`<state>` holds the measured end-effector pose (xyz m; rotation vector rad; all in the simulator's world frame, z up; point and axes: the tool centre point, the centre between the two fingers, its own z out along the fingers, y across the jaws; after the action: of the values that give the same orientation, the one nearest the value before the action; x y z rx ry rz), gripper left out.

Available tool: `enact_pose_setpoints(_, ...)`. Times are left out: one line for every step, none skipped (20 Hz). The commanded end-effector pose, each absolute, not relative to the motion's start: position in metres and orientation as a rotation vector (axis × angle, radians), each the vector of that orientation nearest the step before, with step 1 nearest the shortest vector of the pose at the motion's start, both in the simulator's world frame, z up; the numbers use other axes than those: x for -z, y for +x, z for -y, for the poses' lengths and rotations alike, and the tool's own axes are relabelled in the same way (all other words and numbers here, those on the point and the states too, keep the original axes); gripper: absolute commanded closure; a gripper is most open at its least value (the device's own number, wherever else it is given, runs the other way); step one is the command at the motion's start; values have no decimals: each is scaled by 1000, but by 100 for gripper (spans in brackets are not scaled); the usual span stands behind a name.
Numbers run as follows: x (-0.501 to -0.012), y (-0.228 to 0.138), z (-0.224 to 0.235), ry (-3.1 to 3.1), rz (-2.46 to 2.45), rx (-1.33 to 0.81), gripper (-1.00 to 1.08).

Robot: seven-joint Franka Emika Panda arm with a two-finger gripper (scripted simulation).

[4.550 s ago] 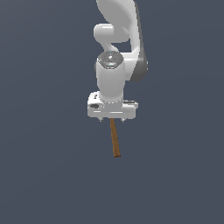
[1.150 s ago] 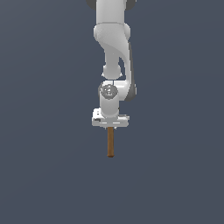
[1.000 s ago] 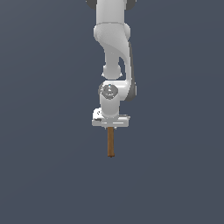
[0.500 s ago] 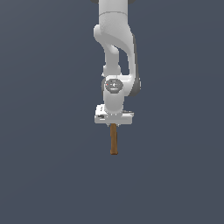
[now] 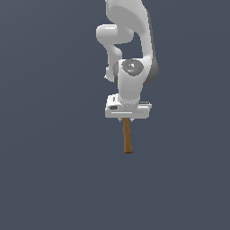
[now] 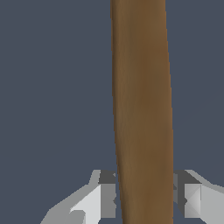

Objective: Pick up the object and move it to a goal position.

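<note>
Plain grey backdrop; one hand (image 5: 127,117) clamping one stick (image 5: 128,136).

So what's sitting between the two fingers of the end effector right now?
The brown stick, its sides against both fingers in the wrist view; nothing else lies there.

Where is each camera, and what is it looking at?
Exterior view: sits off the arm, facing the white arm, the gripper and the brown stick hanging from it.
Wrist view: sits on the wrist, looking along the stick, which sits between the two fingers.
Both show the stick in the gripper.
</note>
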<state>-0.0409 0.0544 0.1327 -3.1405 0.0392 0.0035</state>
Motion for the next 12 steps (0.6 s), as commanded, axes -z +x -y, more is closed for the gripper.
enact_pose_setpoints(-162, -39, -69, -3141, -40, 2, 108)
enact_pose_setpoints(-173, -38, -75, -3141, -40, 2, 108)
enact_pose_setpoints(-184, -38, -81, -3141, -41, 2, 108)
enact_pose_setpoints(-195, -37, -87, -3141, -41, 2, 108)
enact_pose_setpoints(-205, -36, -93, -3141, -41, 2, 108)
enact_pose_setpoints(-216, -36, -98, -3142, -42, 2, 108)
enact_pose_setpoints(-226, -35, -104, -3142, -42, 2, 108)
enact_pose_setpoints(-237, -34, -109, -3142, -43, 2, 108)
enact_pose_setpoints(-247, -33, -115, -3142, -43, 2, 108)
enact_pose_setpoints(-257, -33, -120, -3142, -44, 1, 108)
enact_pose_setpoints(-267, -32, -126, -3142, -44, 1, 108)
enact_pose_setpoints(-278, -31, -132, -3142, -44, 1, 108)
